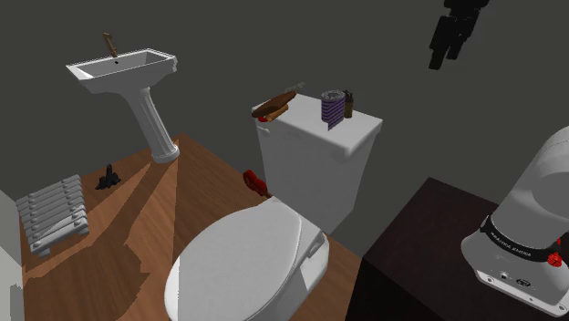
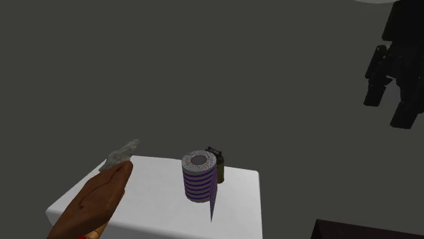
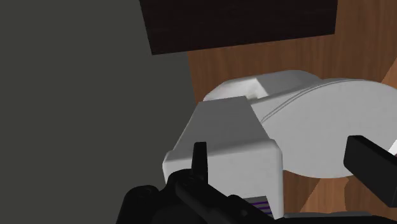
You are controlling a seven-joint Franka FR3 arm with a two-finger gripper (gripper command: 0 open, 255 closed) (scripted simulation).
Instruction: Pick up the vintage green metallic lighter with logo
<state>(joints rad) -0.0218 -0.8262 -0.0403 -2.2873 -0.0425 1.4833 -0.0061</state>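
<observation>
A wooden floor (image 1: 137,219) carries a white toilet (image 1: 246,260) with its seat cover down, and a white pedestal sink (image 1: 123,68) stands against the grey wall. The dark stand (image 1: 429,255) sits beside the toilet with the arm's white base (image 1: 538,219) on it. The toilet's tank (image 1: 315,164) stands against the wall, and its flat lid bears the small things. A long brown object (image 1: 278,102) lies over the lid's end nearer the sink and sticks out past that edge. The end effector (image 2: 387,112) hangs in the air, high above the tank and off to the stand's side, with its fingers apart and nothing between them. A purple-striped roll (image 2: 198,178) stands upright near the lid's other end, a strip trailing down. The lighter (image 2: 217,163), dark olive, stands upright at the lid's back edge, close behind the roll, near the back corner on the stand's side.
</observation>
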